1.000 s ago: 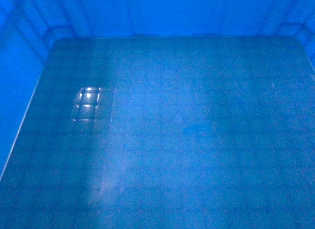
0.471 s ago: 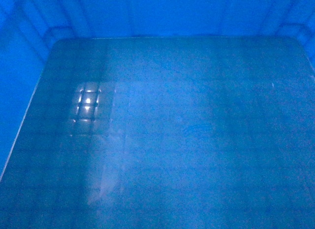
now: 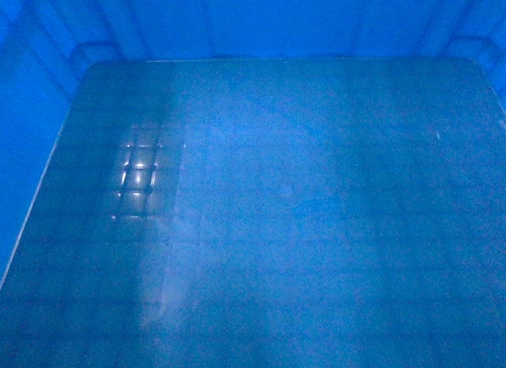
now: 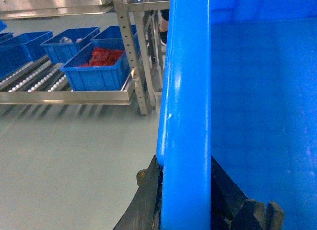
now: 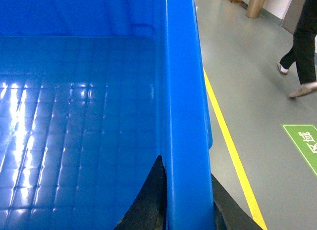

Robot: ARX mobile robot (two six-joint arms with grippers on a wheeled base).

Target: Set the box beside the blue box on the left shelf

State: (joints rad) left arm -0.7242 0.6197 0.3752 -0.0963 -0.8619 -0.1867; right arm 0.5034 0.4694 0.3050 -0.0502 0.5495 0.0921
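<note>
Box [image 3: 277, 210] carried, rims clamped between left fingers [image 4: 148, 200] and right fingers [image 5: 157, 200]; could slip or tilt if either grip loosens mid-drive.

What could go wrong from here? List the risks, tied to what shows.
1. The head view shows only the large bright blue plastic crate, so the way ahead is hidden from it.
2. The left gripper and right gripper pinch only the rim; a jolt could slip it.
3. A walking person is near the right side.
</note>
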